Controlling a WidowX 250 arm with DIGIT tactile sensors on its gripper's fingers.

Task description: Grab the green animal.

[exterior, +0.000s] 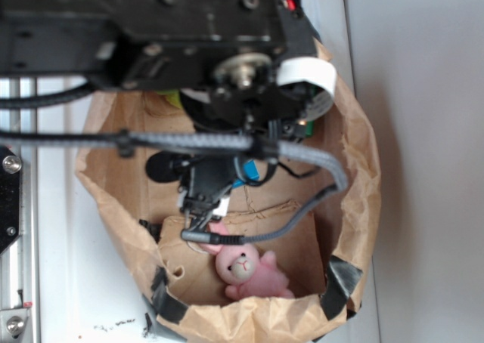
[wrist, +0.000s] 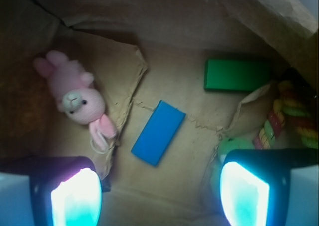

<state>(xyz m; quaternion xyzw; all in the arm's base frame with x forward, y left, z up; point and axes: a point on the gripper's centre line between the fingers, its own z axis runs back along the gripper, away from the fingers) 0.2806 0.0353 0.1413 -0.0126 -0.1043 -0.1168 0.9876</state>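
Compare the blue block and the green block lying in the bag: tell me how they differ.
The blue block lies diagonally near the middle of the bag floor; the green block lies level with the picture's top edge, farther from the gripper, near the bag's wall. The blue block is bright blue, the green one dark green. Both are flat rectangular blocks lying on brown paper, untouched.

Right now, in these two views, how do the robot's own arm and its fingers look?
The arm is black, built of boxy plastic and metal parts with screws and a round silver hub. Grey braided cables run across it, and a white flat ribbon curls beside it. In the wrist view, the fingers are black with pale pads that glow cyan.
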